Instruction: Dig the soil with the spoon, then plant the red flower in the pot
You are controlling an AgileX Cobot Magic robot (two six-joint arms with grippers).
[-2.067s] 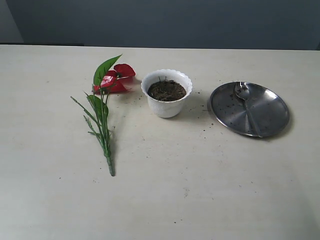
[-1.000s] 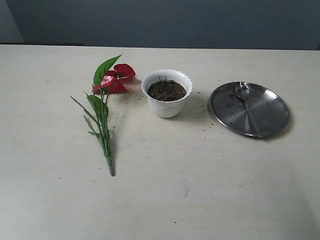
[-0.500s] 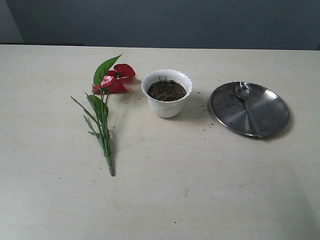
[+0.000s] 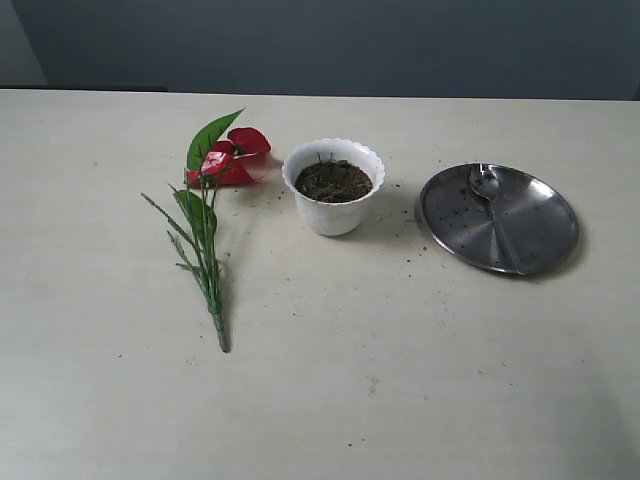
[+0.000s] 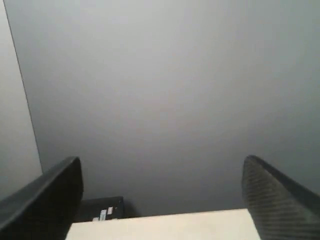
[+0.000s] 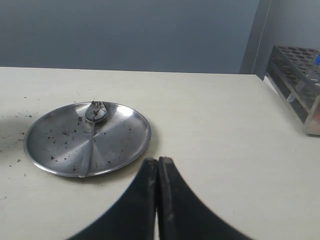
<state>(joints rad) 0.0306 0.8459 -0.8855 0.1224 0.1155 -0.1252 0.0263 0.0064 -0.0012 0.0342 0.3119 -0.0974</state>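
The white scalloped pot (image 4: 333, 195) stands mid-table with dark soil (image 4: 333, 181) inside. The red flower (image 4: 228, 160) lies flat to the pot's left, its green stem reaching toward the table's front. The spoon (image 4: 493, 213) rests on a round steel plate (image 4: 545, 235) at the right; the right wrist view also has the spoon (image 6: 91, 131) on the plate (image 6: 122, 137). Neither arm appears in the exterior view. My left gripper (image 5: 162, 172) is open and empty, facing a grey wall over a table edge. My right gripper (image 6: 158, 161) is shut and empty, held well above the table.
Soil crumbs are scattered on the table (image 4: 400, 330) around the pot and on the plate. A test-tube rack (image 6: 300, 82) stands at the table's edge in the right wrist view. A dark box (image 5: 102, 210) sits beyond the table edge in the left wrist view.
Nothing on the table has moved across the exterior frames.
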